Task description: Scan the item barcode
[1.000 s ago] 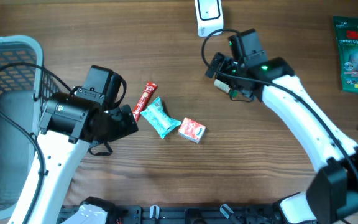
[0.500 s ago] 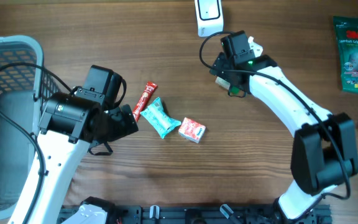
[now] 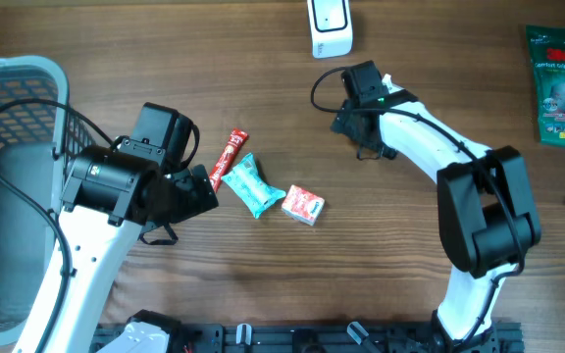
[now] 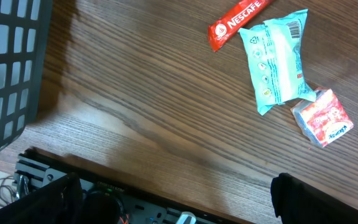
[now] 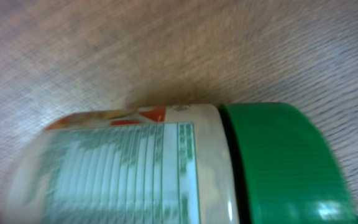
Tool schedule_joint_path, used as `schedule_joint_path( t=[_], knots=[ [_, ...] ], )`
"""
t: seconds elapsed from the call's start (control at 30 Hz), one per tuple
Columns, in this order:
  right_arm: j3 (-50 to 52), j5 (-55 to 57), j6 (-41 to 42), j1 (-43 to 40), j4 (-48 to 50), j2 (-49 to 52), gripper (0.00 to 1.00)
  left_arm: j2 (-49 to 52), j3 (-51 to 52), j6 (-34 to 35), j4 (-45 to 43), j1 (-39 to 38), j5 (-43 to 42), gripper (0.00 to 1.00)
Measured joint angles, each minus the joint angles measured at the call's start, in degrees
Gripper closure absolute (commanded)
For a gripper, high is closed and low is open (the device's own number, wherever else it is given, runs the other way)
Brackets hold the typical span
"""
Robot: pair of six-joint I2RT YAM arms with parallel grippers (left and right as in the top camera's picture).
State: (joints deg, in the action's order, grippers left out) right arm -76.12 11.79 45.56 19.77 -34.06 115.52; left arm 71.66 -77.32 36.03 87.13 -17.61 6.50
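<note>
Closest to my right wrist camera, a blurred bottle point(image 5: 129, 168) with a green cap point(image 5: 284, 162) fills the view. The right gripper point(image 3: 363, 127) has its fingers hidden, so I cannot tell whether it grips. The left gripper point(image 4: 176, 190) gapes empty, and beyond it lie a teal pouch point(image 4: 277, 59), a red box point(image 4: 324, 118) and a cut-off red stick point(image 4: 238, 18).

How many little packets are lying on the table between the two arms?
3: a red Nescafe stick, a teal pouch beside it, a small red box beside that. Others may be hidden.
</note>
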Motion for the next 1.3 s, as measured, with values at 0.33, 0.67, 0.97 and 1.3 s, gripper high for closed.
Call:
schedule_joint_path(
  t=[0.33,0.67,0.97,1.3],
  knots=[
    [-0.5,-4.2,-4.6,-3.0,-0.2,0.2,0.23,0.0,0.0,0.0,0.0,0.0,0.0,0.00],
    [-11.6,-35.8,-13.6,-9.4,-28.9,0.2,0.23,0.0,0.0,0.0,0.0,0.0,0.0,0.00],
    [-11.6,-53.0,-30.0,-9.4,-52.5,0.2,0.27,0.0,0.0,0.0,0.0,0.0,0.0,0.00],
    [-11.6,-55.5,-37.6,-9.4,-58.1,0.2,0.26,0.0,0.0,0.0,0.0,0.0,0.0,0.00]
  ],
)
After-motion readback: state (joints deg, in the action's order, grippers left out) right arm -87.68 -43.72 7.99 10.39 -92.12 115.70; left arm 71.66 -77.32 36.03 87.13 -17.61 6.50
